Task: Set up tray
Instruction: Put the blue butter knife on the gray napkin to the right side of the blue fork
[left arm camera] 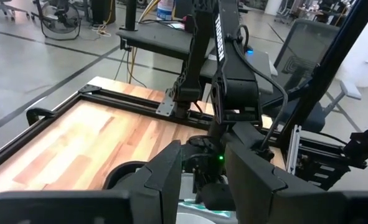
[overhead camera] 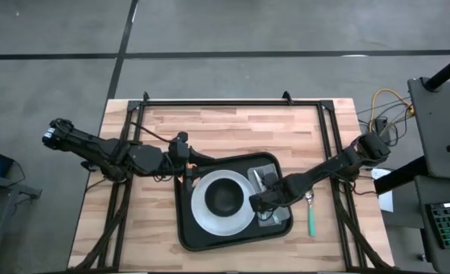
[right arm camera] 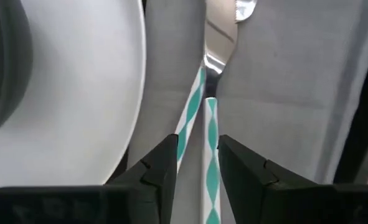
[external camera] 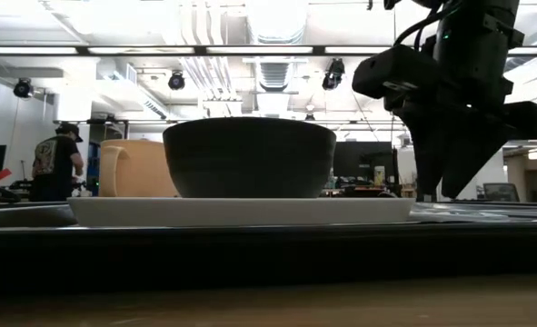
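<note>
The black tray point(overhead camera: 185, 228) lies mid-table with a white plate point(overhead camera: 204, 213) on it, and a black bowl point(overhead camera: 225, 199) point(external camera: 250, 156) stands on the plate. A grey napkin point(overhead camera: 273, 169) point(right arm camera: 283, 93) lies in the tray's right part. Two utensils with green-and-white handles point(right arm camera: 210, 134) point(right arm camera: 192, 106) lie on the napkin. My right gripper point(overhead camera: 257, 202) point(right arm camera: 197, 146) is open and points down over them, a finger on each side of the handles. My left gripper point(overhead camera: 188, 163) point(left arm camera: 202, 155) is open above the tray's far left corner. My right gripper straddles the two green-and-white handles point(right arm camera: 210, 134) from above, its fingers lying along them. I cannot tell whether the fingers touch the handles. The utensils lie flat on the napkin.
A third utensil with a green handle point(overhead camera: 311, 218) lies on the wood right of the tray. Bare tabletop stretches along the far side point(overhead camera: 232, 125) and the left. A black frame borders the table. A person point(external camera: 57, 162) stands far off in the room.
</note>
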